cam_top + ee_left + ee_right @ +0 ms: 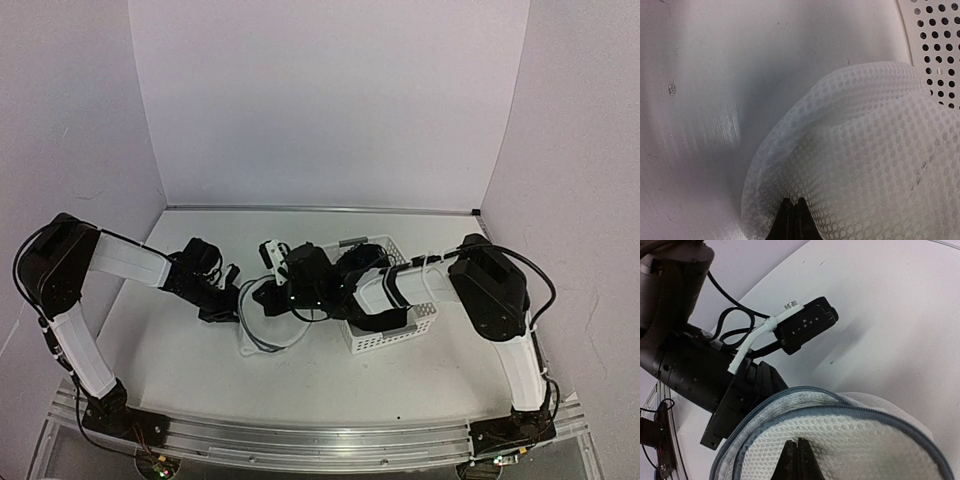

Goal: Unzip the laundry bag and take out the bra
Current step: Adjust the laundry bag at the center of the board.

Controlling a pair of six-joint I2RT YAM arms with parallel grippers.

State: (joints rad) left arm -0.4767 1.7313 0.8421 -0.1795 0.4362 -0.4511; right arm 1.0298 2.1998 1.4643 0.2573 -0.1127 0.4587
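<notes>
The laundry bag (257,335) lies on the table between my two grippers, white mesh with a grey-blue zipped rim (875,412). My left gripper (233,292) is shut, and its tips (793,206) pinch a puckered fold of the bag's mesh (865,150). My right gripper (270,292) is shut too, and its tips (797,446) are on the mesh (850,450) just inside the rim. Thin dark lines show through the mesh beside the right tips. I cannot make out the bra in any view.
The white perforated basket (395,335) stands right of the bag, under my right arm, and its wall shows in the left wrist view (940,50). The left arm's wrist and cables (700,365) sit close to the left of the bag. White walls enclose the table.
</notes>
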